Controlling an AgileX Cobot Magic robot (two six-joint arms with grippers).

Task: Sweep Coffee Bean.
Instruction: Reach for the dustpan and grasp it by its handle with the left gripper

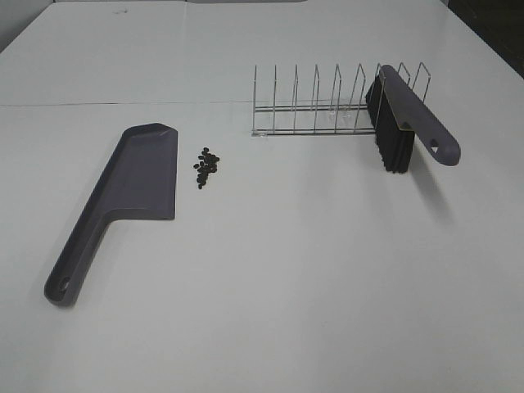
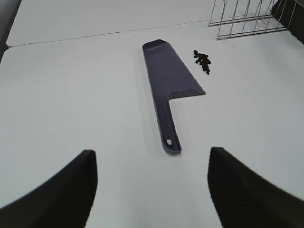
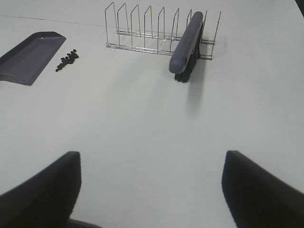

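Your left hand (image 2: 152,152) and right hand (image 3: 152,153) hang released, empty; tiny dark coffee beans (image 1: 206,167) lie unswept beside the grey plastic dustpan (image 1: 139,184), black-bristled brush (image 1: 413,113) untouched.

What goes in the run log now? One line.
phase: pre-sweep | left hand: open, empty | right hand: open, empty | dustpan: flat on table | coffee bean: beside dustpan | brush: in rack

Bare table (image 1: 311,278) lies open across the near half. The left is blocked by the flat dustpan (image 1: 135,180), with the coffee bean (image 1: 206,166) cluster just beside its right edge. Farther back the wire rack (image 1: 315,110) stands, with the brush (image 1: 409,119) propped at its right end, handle jutting nearward. A lane is seen between beans and rack.
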